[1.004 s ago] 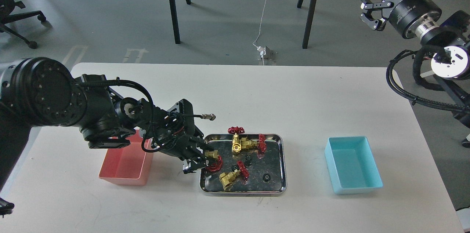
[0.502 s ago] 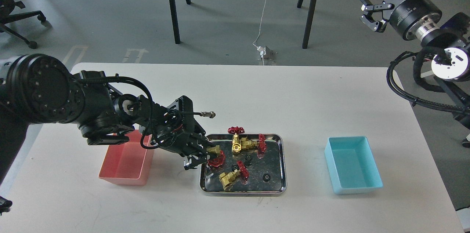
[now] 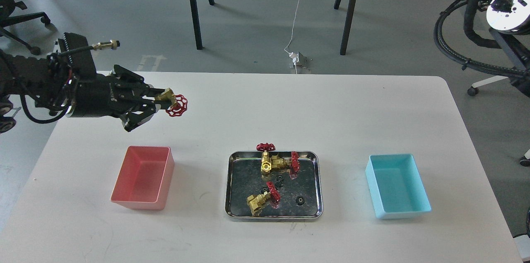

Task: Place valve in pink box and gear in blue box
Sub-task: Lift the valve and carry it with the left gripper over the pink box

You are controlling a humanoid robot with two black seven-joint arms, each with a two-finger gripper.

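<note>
My left gripper (image 3: 158,101) is shut on a valve (image 3: 177,105) with a brass body and red handwheel, held high above the table, up and behind the pink box (image 3: 143,178). The pink box looks empty. Three more valves lie in the steel tray (image 3: 234,209): two (image 3: 268,162) at its back, one (image 3: 258,201) at its front. One black gear (image 3: 300,201) lies at the tray's front right, another (image 3: 280,180) near its middle. The blue box (image 3: 397,184) stands empty at the right. My right gripper is out of view.
Part of my right arm with cables (image 3: 497,10) shows at the top right, off the table. Black stand legs (image 3: 194,6) and a cable with a plug (image 3: 296,58) are on the floor behind the table.
My left gripper lifted the valve out of the tray's left side and swung it up and to the left, above the pink box. My right gripper moved up out of view.
</note>
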